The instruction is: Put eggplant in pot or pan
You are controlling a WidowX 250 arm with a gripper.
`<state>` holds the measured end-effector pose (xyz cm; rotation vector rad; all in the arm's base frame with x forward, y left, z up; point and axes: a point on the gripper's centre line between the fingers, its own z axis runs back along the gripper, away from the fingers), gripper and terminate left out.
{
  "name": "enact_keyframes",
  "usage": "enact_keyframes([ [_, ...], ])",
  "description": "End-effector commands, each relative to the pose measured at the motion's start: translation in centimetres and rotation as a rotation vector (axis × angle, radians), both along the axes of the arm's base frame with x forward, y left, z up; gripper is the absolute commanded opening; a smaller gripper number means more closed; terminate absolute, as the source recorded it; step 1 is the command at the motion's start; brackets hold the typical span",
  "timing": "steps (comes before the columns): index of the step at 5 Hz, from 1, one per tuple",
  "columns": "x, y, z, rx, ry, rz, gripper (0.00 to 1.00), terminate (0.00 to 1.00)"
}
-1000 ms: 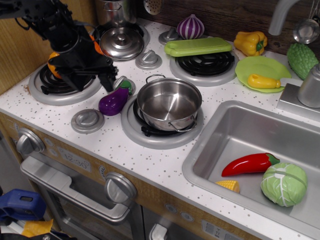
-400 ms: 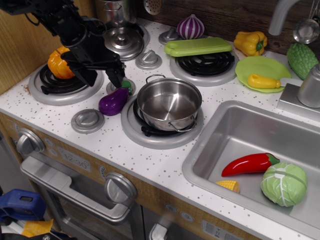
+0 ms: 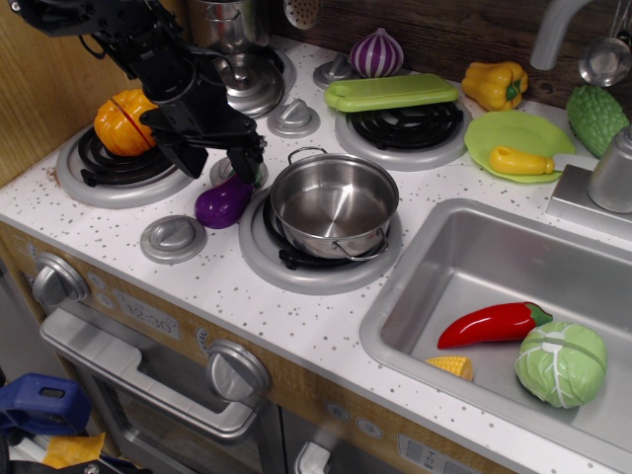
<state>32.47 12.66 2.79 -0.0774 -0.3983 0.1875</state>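
The purple eggplant [image 3: 223, 201] lies on the counter just left of the shallow steel pot [image 3: 335, 205], which stands on the front middle burner. Its green stem end is mostly hidden behind my gripper. My black gripper [image 3: 219, 162] hangs just above the eggplant's back end with its two fingers apart, one finger [image 3: 250, 156] near the stem and the other [image 3: 195, 163] to the left. It holds nothing. The pot is empty.
An orange pumpkin [image 3: 121, 120] sits on the left burner. A domed steel lid [image 3: 240, 81] and a tall pot [image 3: 227, 22] stand behind the arm. A striped onion [image 3: 376, 52], green lid [image 3: 391, 91], yellow pepper [image 3: 495, 83] and green plate [image 3: 516, 138] are at the back. The sink [image 3: 474, 262] holds toy vegetables.
My gripper has moved slightly right from over the left burner to just above the eggplant. The pumpkin is now uncovered. The eggplant and pot have not moved.
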Motion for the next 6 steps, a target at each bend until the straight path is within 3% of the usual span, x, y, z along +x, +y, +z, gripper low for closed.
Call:
enact_keyframes([
  [1, 0.5, -0.3, 0.1, 0.046, -0.001, 0.012, 1.00, 0.00],
  [2, 0.5, -1.1, -0.5, 0.066, 0.042, 0.030, 1.00, 0.00],
  [4, 0.2, -0.6, -2.1, 0.041, 0.019, 0.056, 1.00, 0.00],
  [5, -0.2, 0.2, -3.0, -0.063, -0.005, 0.099, 0.00, 0.00],
  [6, 0.0, 0.2, -2.5, -0.049, 0.013, 0.104, 0.00, 0.00],
])
